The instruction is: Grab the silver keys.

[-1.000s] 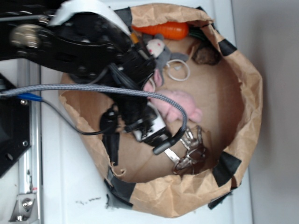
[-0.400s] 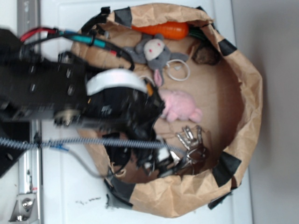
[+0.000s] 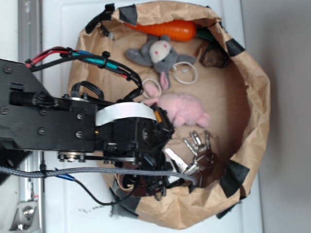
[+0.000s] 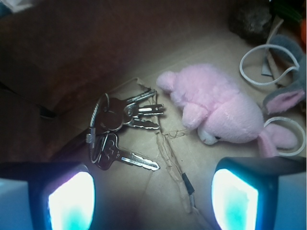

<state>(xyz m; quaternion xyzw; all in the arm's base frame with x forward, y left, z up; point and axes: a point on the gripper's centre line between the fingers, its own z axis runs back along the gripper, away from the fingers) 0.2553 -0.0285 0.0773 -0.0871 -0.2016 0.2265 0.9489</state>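
Observation:
The silver keys [image 4: 122, 132] lie flat on the brown paper floor of the bag, several keys fanned from a ring; in the exterior view the silver keys [image 3: 194, 150] sit near the bag's lower right wall. My gripper [image 4: 152, 199] is open, its two glowing fingers wide apart with only bare paper between them. The keys lie just beyond the left finger [image 4: 69, 201], apart from it. In the exterior view the gripper [image 3: 163, 179] is largely hidden under the black arm, left of the keys.
A pink plush toy [image 4: 216, 108] lies right of the keys. Thin white rings [image 4: 261, 64], a grey plush [image 3: 158, 53], an orange carrot [image 3: 167, 30] and a dark lump [image 3: 214, 58] lie farther off. The crumpled paper bag wall [image 3: 257, 111] surrounds everything.
The arm has swung down toward the bag's lower edge, uncovering the pink toy and a white ring. The keys have stayed in place.

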